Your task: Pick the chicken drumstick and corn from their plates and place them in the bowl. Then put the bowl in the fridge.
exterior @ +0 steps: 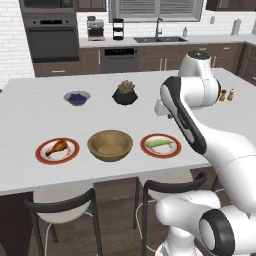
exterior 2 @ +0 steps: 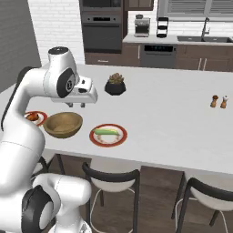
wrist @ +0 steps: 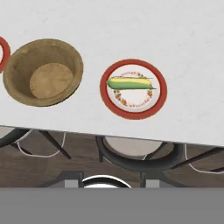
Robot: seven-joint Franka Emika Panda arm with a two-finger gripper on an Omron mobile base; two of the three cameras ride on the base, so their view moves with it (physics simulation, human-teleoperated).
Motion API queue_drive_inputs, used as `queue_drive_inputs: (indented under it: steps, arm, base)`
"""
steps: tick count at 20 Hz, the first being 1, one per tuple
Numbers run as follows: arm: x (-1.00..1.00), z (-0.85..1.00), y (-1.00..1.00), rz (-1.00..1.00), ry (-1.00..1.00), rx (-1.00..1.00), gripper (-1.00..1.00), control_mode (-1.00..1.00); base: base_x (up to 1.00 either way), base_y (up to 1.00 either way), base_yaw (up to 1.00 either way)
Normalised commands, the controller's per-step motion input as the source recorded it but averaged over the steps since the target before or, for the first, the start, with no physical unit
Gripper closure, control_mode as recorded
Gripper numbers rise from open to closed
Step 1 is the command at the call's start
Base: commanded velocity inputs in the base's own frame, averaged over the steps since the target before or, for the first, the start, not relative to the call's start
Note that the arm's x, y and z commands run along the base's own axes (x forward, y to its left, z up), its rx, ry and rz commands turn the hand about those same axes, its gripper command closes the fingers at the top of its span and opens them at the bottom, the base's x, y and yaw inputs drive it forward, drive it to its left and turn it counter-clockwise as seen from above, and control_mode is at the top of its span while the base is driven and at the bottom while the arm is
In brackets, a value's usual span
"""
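Observation:
The wooden bowl (exterior: 110, 145) (exterior 2: 63, 124) (wrist: 43, 72) stands empty near the island's front edge, between two red-rimmed plates. On the left plate (exterior: 42, 156) lies the chicken drumstick (exterior: 59, 146) (exterior 2: 32, 117). The corn (exterior: 161, 144) (exterior 2: 107, 133) (wrist: 130, 83) rests on the right plate (exterior: 160, 154) (wrist: 133, 114). My gripper (exterior 2: 77, 105) (wrist: 111, 183) hangs high above the counter, over its front edge between bowl and corn plate. It points down, open, with nothing between its fingers. The fridge is out of view.
A grey bowl of blueberries (exterior: 77, 97) and a black plant pot (exterior: 125, 93) (exterior 2: 115, 85) sit farther back on the island. Salt and pepper shakers (exterior: 226, 95) (exterior 2: 219, 101) stand at the right. Dark stools (exterior: 60, 205) (exterior 2: 111, 175) are tucked under the front edge.

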Motion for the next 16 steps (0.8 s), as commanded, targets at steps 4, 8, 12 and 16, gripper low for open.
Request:
queue_drive_inputs:
  steps: [4,8,12,16]
  arm:
    - [0.00,0.00,0.00,0.00,0.00,0.00,-1.00,1.00]
    - [0.00,0.00,0.00,0.00,0.00,0.00,-1.00,1.00]
    - [0.00,0.00,0.00,0.00,0.00,0.00,-1.00,1.00]
    - [0.00,0.00,0.00,0.00,0.00,0.00,-1.00,1.00]
  base:
    - [-0.02,0.03,0.00]
    - [0.02,0.49,-0.03]
    - [0.27,0.76,-0.10]
    - [0.31,0.50,-0.07]
